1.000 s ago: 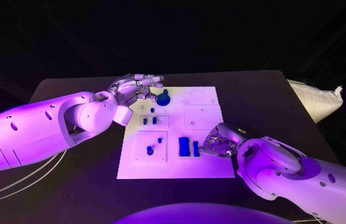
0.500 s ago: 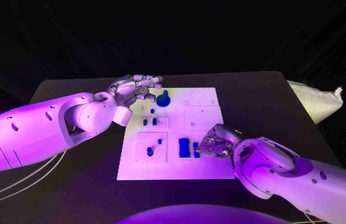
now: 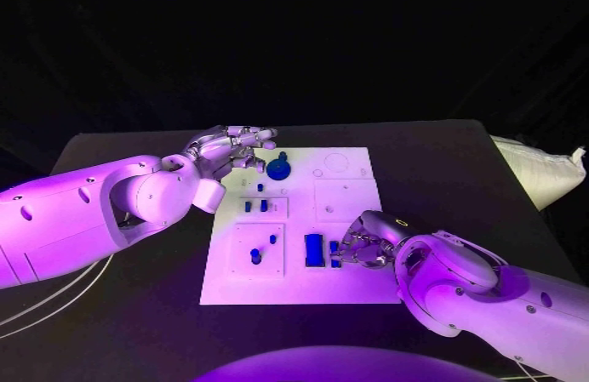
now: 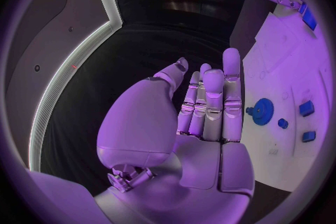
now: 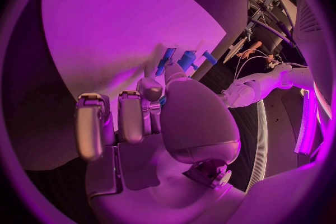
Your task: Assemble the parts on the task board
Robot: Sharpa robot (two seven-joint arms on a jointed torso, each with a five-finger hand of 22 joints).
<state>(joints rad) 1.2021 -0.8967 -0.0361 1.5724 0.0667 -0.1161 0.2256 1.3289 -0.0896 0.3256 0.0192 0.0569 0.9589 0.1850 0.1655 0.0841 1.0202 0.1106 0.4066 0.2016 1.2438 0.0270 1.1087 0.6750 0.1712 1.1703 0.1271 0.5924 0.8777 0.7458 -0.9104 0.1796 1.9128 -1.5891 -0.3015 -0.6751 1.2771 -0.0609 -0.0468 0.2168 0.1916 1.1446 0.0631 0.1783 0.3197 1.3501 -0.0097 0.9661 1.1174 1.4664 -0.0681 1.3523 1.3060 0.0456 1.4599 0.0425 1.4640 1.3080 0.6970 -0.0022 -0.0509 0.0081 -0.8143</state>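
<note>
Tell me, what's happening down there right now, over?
Left hand open, hovering at the task board's far corner beside the blue gear. Right hand above the blue bars; grip unclear. Nothing blocking.

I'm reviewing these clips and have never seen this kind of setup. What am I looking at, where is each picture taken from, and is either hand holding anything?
This is a robot with two white arms ending in silver hands, working at a black table. One picture looks down from its head; the two round ones come from cameras at each wrist, behind that hand. On the table lies a white task board carrying small blue parts, among them a round blue gear at the far end and upright blue blocks nearer the robot. The left hand hovers beside the gear, fingers apart, holding nothing. The right hand hovers above the blue blocks with its fingers curled; whether it actually grips anything cannot be told.
</note>
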